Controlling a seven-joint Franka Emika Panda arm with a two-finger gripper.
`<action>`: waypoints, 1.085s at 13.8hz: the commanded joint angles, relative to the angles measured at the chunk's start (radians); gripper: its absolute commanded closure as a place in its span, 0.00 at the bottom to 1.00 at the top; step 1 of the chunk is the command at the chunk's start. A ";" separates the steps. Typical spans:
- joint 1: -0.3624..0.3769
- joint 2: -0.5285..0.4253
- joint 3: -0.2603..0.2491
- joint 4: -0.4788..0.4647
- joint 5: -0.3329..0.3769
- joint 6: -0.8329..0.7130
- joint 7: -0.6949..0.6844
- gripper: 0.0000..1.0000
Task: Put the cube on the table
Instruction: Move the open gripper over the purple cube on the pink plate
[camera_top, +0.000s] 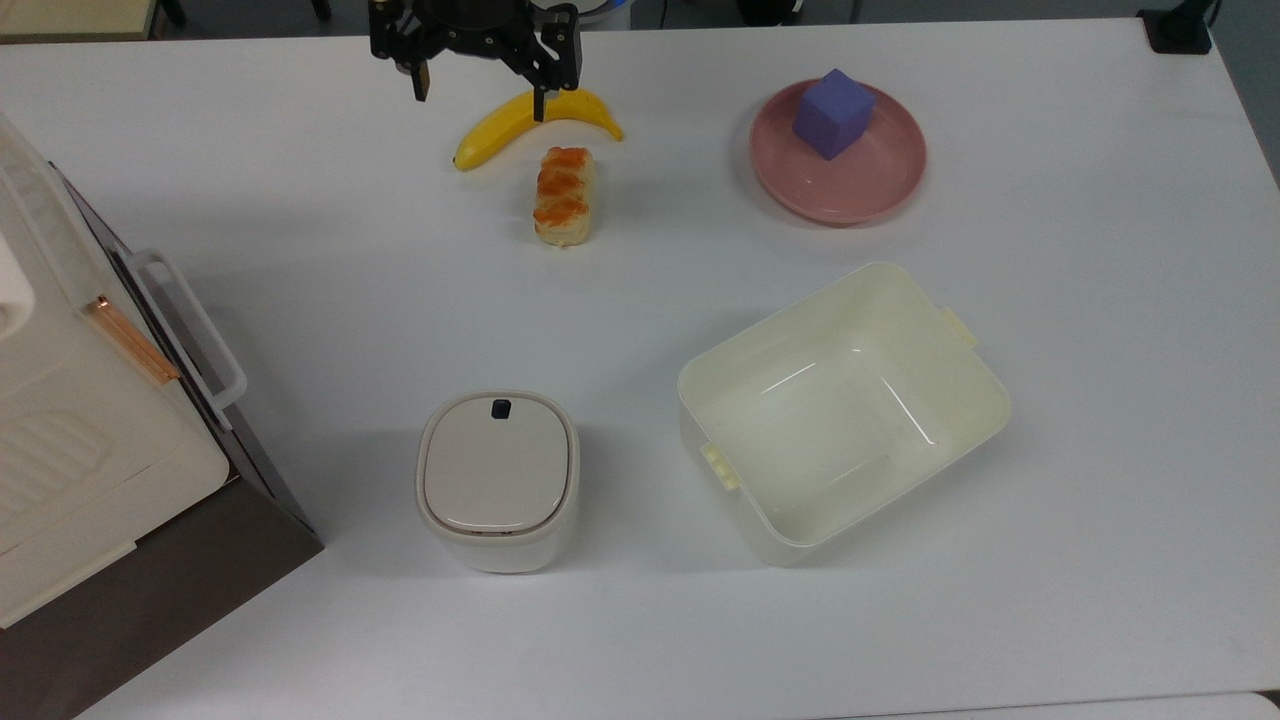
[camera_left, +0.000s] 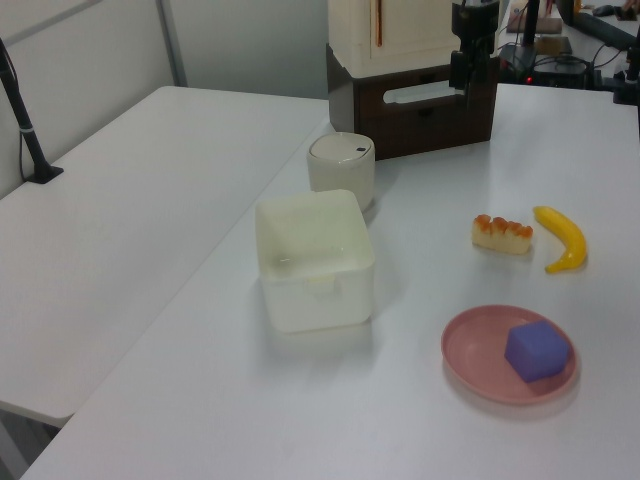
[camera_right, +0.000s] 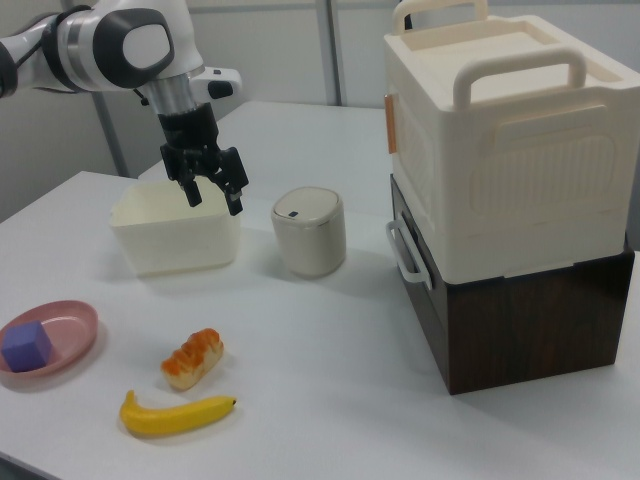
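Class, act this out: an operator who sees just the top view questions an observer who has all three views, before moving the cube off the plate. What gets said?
Operator: Before I go for the cube, is the tool touching the banana?
Observer: No. In the right view it hangs high above the table, with the banana far below it.
Operator: How tall is the cream box at the top view's left edge?
Observer: The right view shows it standing on a dark brown base; the stack rises well above the lidded canister beside it.
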 joint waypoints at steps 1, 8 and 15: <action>0.034 0.002 -0.010 0.016 0.020 -0.024 -0.027 0.00; 0.034 0.002 -0.010 0.015 0.020 -0.024 -0.027 0.00; 0.132 -0.001 -0.009 0.007 0.020 -0.025 -0.026 0.00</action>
